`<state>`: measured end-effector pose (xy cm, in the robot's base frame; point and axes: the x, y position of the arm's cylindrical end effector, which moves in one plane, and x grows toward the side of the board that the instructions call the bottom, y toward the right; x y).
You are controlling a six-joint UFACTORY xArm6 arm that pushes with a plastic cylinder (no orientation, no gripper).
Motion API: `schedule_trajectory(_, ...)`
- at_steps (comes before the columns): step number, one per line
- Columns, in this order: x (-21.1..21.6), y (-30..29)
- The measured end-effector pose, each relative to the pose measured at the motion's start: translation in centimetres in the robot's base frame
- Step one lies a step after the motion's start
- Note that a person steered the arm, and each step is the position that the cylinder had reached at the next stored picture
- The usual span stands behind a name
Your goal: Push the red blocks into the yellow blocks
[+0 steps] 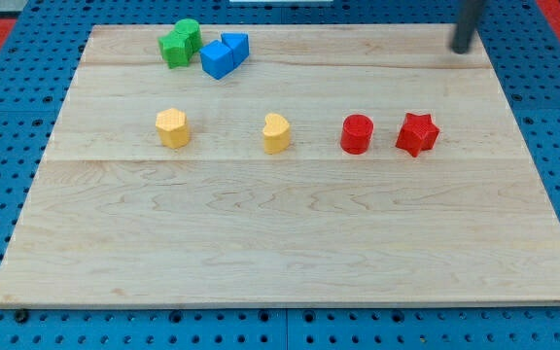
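While my tip (462, 49) hovers bare top-right, red cylinder (356, 134) upright; red star (417, 134) flat.

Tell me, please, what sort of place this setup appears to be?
Probably a robotics lab bench: a wooden board lies on a blue perforated base, small coloured blocks such as the red star sit on it, and my tip is at the view's top right, away from them.

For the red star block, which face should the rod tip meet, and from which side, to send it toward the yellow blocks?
Judging by the row, meet the red star block on its face toward the view's right, pushing toward the view's left. The red cylinder and yellow blocks lie that way. My tip now sits up and right of it, apart.
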<state>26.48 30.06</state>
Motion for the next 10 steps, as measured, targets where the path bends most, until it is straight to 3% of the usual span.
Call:
schedule_trajectory(1, 4.2, 4.5)
schedule_trajectory(3, 14.1, 3.6)
schedule_trajectory(4, 16.0, 0.2)
schedule_trajectory(8, 14.6, -26.4)
schedule_trajectory(10, 14.4, -36.3)
